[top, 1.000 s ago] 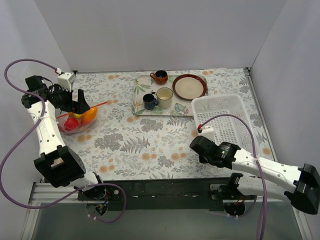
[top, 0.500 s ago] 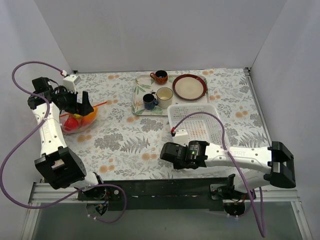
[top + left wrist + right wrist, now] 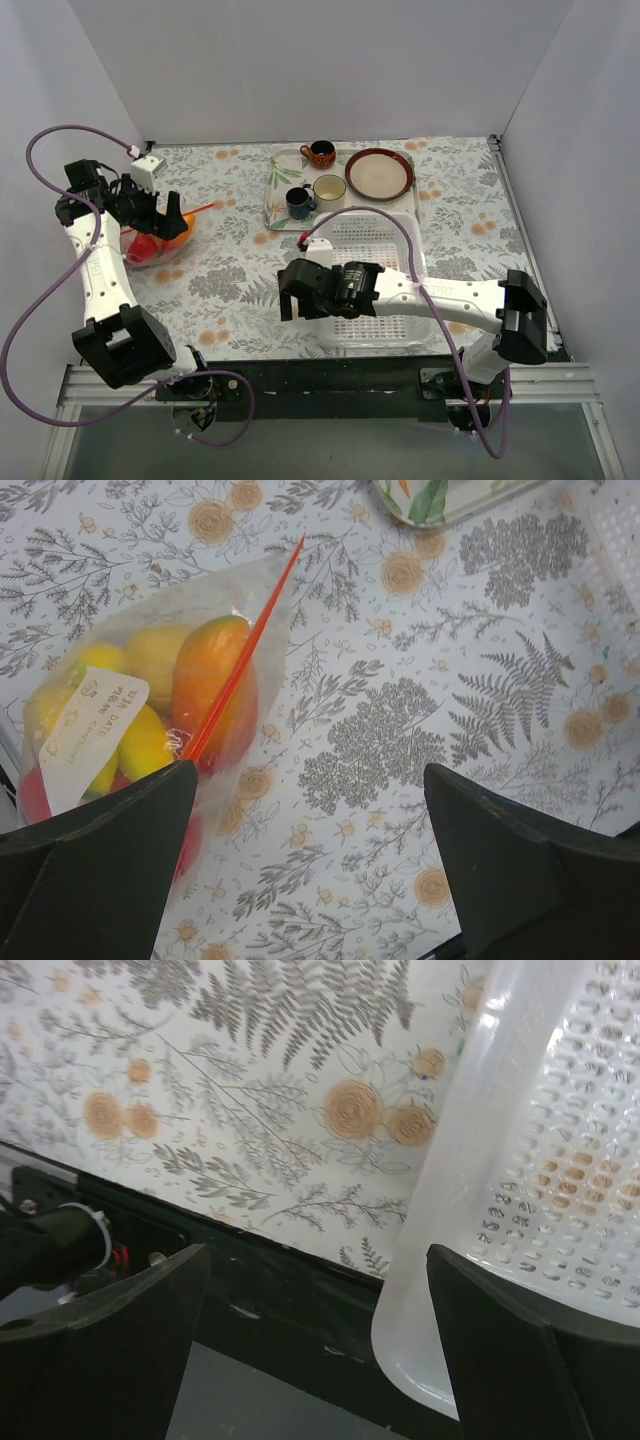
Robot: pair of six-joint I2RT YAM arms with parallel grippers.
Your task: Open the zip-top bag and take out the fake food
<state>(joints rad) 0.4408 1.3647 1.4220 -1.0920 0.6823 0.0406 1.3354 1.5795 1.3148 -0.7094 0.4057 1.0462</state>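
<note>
Basket (image 3: 375, 330) and right gripper (image 3: 292, 298) sit further left now. We log both grippers spread, left gripper (image 3: 310, 810) over bag (image 3: 150, 610); bag looks sealed, food (image 3: 205, 670) inside, nothing removed.

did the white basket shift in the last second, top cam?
Yes. The white basket has slid left and toward the near edge; it now sits in front of the floral tray instead of off its right end.
</note>
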